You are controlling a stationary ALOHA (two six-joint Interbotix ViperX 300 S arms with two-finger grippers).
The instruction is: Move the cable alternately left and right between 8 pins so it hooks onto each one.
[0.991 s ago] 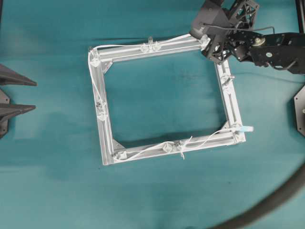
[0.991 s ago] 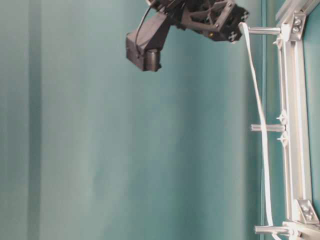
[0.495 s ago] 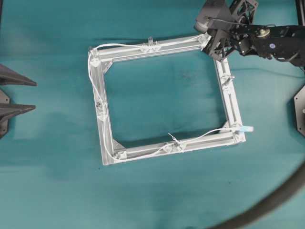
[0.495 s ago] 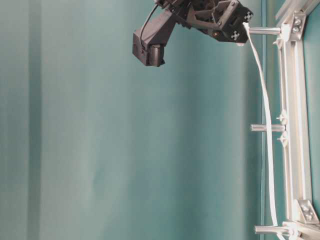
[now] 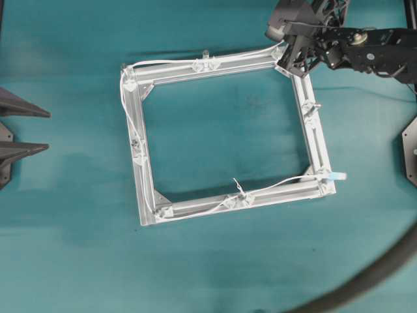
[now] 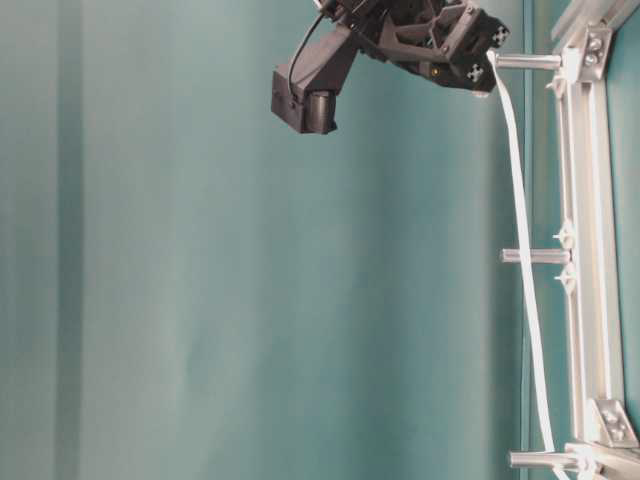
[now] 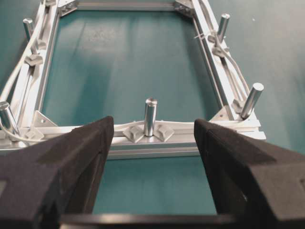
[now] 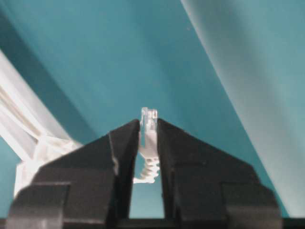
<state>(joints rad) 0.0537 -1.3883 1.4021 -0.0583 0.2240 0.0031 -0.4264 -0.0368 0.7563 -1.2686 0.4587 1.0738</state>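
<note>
The square aluminium frame [image 5: 313, 140] lies on the teal table with pins [image 5: 206, 57] standing on its bars. The white cable [image 5: 159, 62] starts at a pale blue tag [image 5: 339, 176], follows the near, left and far bars, and ends at the far right corner. There my right gripper [image 5: 288, 56] is shut on the cable's clear end plug [image 8: 148, 128], just beside the corner pin [image 6: 525, 61]. From the plug the cable [image 6: 520, 260] hangs down towards the frame. My left gripper [image 5: 48, 130] stands open left of the frame, facing a pin [image 7: 150, 114], with nothing between its fingers.
A thick grey hose [image 5: 374, 270] curves across the near right corner of the table. A dark mount [image 5: 410, 153] sits at the right edge. Bare teal surface shows inside the frame and on its near side.
The right gripper has shifted a little towards the far side with the cable end. The cable has drawn tighter, and its knot on the near bar has slid left and up.
</note>
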